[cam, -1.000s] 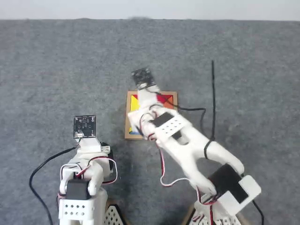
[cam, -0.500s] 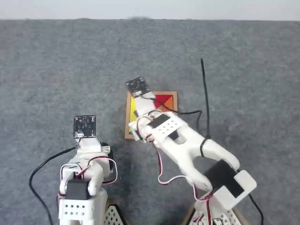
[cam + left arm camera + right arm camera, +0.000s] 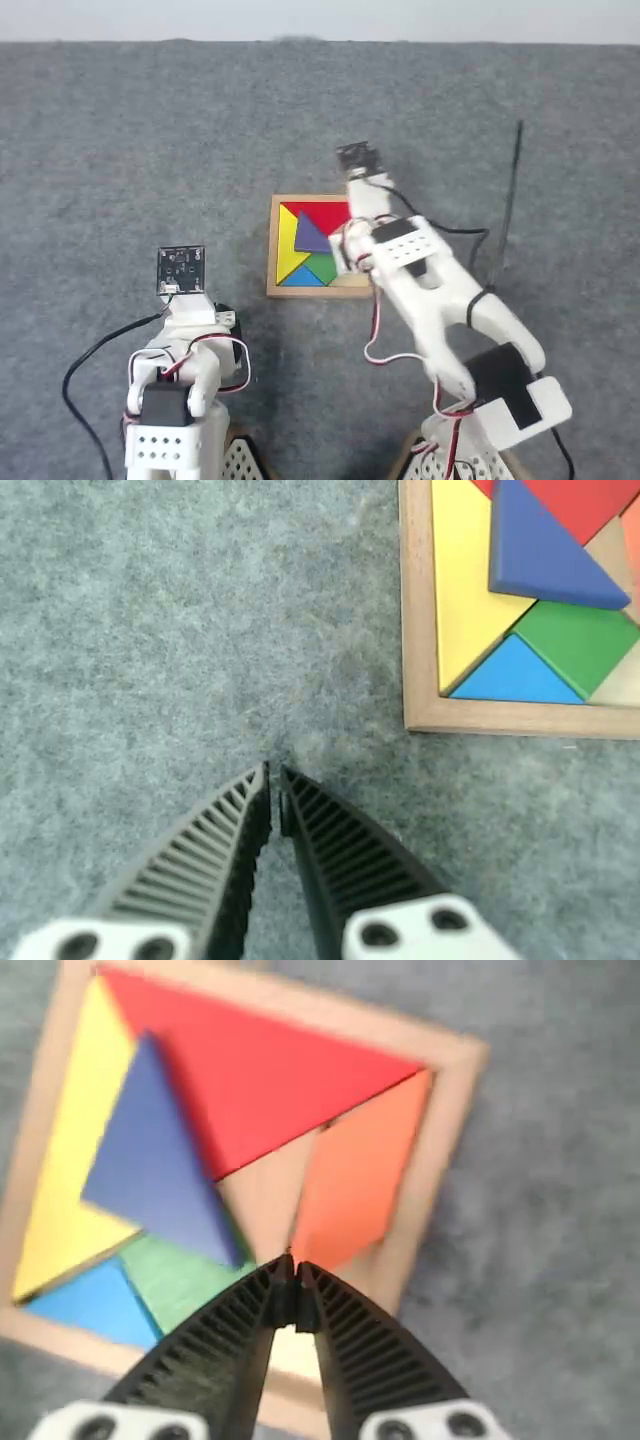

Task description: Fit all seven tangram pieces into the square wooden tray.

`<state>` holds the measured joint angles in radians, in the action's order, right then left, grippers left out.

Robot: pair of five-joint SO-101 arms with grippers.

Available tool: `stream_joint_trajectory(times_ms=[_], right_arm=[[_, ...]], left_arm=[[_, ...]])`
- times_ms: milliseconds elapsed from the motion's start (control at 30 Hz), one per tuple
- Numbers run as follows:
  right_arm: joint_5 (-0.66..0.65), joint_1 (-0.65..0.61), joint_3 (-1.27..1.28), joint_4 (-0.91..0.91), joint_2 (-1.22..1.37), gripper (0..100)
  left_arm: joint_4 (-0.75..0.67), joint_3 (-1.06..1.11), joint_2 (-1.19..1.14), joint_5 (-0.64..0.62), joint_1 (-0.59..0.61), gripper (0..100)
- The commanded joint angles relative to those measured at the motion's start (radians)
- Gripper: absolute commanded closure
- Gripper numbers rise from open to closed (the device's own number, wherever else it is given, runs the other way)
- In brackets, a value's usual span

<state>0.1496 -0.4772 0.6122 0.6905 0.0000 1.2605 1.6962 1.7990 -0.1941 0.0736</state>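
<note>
My right end effector (image 3: pixel 292 1265) hangs over the tray (image 3: pixel 430 1160), fingers pressed together and gripping nothing. The blue-violet triangle (image 3: pixel 160 1160) is in the tray but not seated. It lies tilted over the yellow triangle (image 3: pixel 60 1190) and red triangle (image 3: pixel 280 1080), just across a bare wooden gap (image 3: pixel 262 1210) ahead of the tips, with its long edge facing that gap. My left end effector (image 3: pixel 273 773), also closed and empty, hovers over the grey surface (image 3: pixel 150 630) off the tray's corner. I judge the right arm better placed to nudge the triangle.
</note>
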Motion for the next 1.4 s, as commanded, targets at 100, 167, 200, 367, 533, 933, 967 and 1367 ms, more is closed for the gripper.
stream_joint_trajectory(times_ms=[100, 167, 200, 367, 533, 933, 967, 1367], right_arm=[[-0.012, -0.077, -0.087, -0.143, -0.070, 99.2], [-0.009, -0.099, -0.130, -0.185, -0.045, 99.2], [-0.009, -0.104, -0.158, -0.196, -0.024, 99.2], [-0.008, -0.102, -0.324, -0.193, 0.142, 99.2], [-0.011, -0.162, -0.354, -0.193, 0.232, 99.2], [-0.012, -0.183, -0.295, -0.048, 0.246, 99.2], [-0.012, -0.183, -0.273, -0.048, 0.239, 99.2], [-0.040, -0.166, 0.031, -0.048, -0.160, 99.2]], left_arm=[[0.002, -0.013, 0.020, 0.011, 0.006, 99], [0.002, -0.013, 0.020, 0.011, 0.006, 99], [0.002, -0.013, 0.020, 0.011, 0.006, 99], [0.002, -0.013, 0.020, 0.011, 0.006, 99], [0.002, -0.013, 0.020, 0.011, 0.006, 99], [0.002, -0.013, 0.020, 0.011, 0.006, 99], [0.002, -0.013, 0.020, 0.011, 0.006, 99], [0.002, -0.013, 0.020, 0.011, 0.006, 99]])
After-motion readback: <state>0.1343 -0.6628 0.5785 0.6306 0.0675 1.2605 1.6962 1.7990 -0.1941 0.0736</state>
